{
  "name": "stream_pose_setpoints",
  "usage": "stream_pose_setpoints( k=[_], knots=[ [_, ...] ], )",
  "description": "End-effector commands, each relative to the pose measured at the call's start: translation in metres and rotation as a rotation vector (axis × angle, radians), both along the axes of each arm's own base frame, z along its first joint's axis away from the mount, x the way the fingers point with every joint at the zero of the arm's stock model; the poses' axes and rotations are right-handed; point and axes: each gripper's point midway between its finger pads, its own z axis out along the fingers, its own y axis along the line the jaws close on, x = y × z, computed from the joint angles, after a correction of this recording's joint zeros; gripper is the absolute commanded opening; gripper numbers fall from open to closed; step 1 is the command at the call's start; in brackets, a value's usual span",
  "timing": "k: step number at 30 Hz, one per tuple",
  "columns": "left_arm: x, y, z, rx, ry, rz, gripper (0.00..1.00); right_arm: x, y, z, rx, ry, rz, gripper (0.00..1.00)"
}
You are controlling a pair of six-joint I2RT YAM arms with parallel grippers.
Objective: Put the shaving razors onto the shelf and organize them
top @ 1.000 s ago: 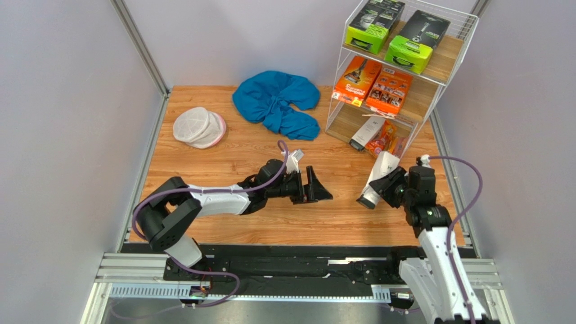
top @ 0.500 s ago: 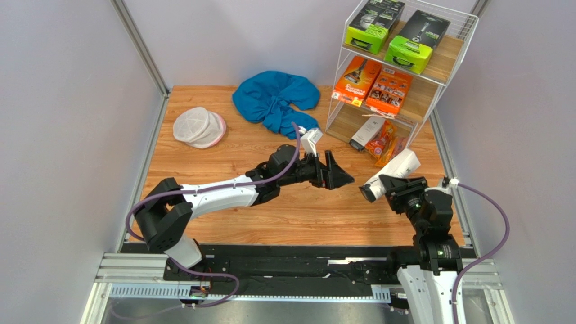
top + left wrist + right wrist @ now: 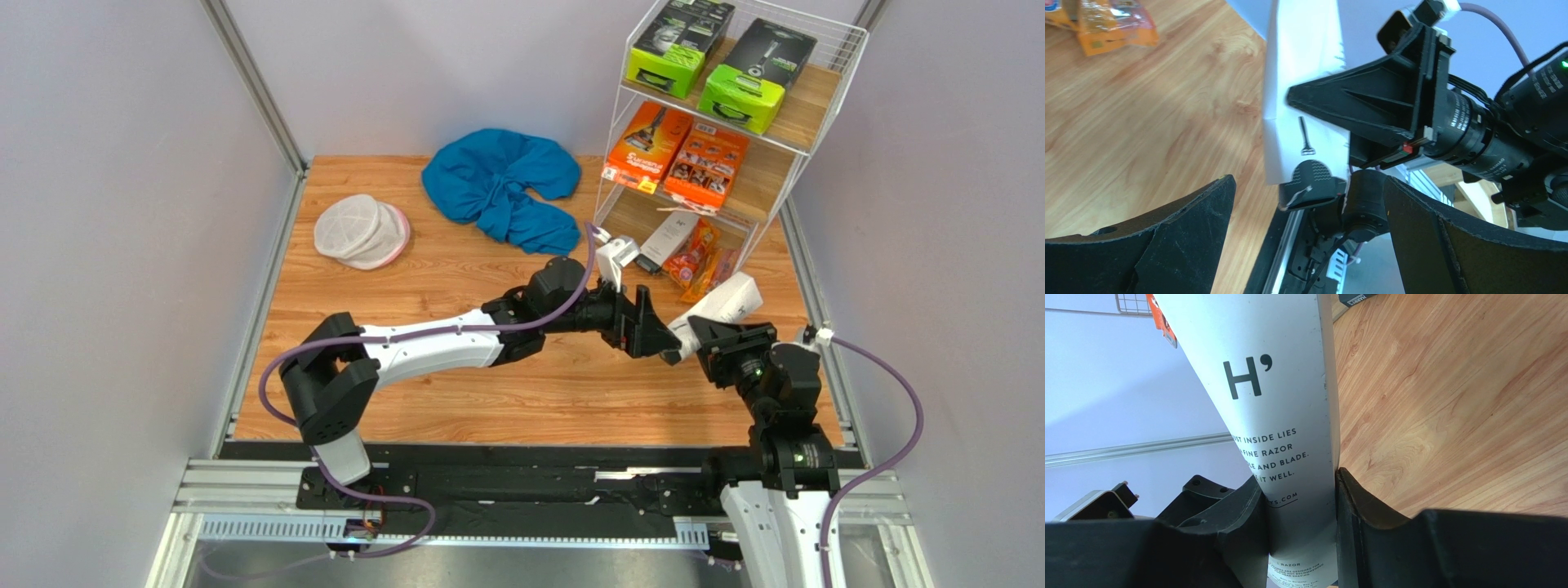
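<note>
My right gripper [image 3: 703,338] [image 3: 1300,485] is shut on the lower end of a slim white razor box [image 3: 726,299] [image 3: 1278,386], held tilted above the table in front of the shelf [image 3: 819,116]. My left gripper [image 3: 655,336] [image 3: 1309,184] is open, its jaws wide. It sits just left of the box's near end [image 3: 1303,79] without touching it. The shelf holds two green-and-black boxes [image 3: 669,49] on top and two orange cartons [image 3: 646,141] in the middle. Its lowest tier has a white box [image 3: 669,237] and two orange bags [image 3: 699,252].
A blue cloth [image 3: 503,184] lies at the back of the table, left of the shelf. A round white mesh pouch [image 3: 359,230] sits at the back left. Grey walls close in both sides, and the left arm stretches across the table's middle.
The left arm has reached right across the table until its open jaws are at the held box. The right arm swung the box outward early on, then stayed still.
</note>
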Motion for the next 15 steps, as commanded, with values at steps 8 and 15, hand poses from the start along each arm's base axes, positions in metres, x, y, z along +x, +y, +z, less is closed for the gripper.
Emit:
stream_pose_setpoints(
  k=[8,15],
  knots=[
    [-0.024,-0.030,0.009,-0.009,-0.032,-0.121,0.99,0.004,0.006,0.038,0.031,-0.103,0.029,0.24],
    [-0.025,-0.035,0.001,-0.002,-0.025,-0.119,0.88,0.003,0.012,0.048,0.053,-0.121,0.056,0.24]
  ],
)
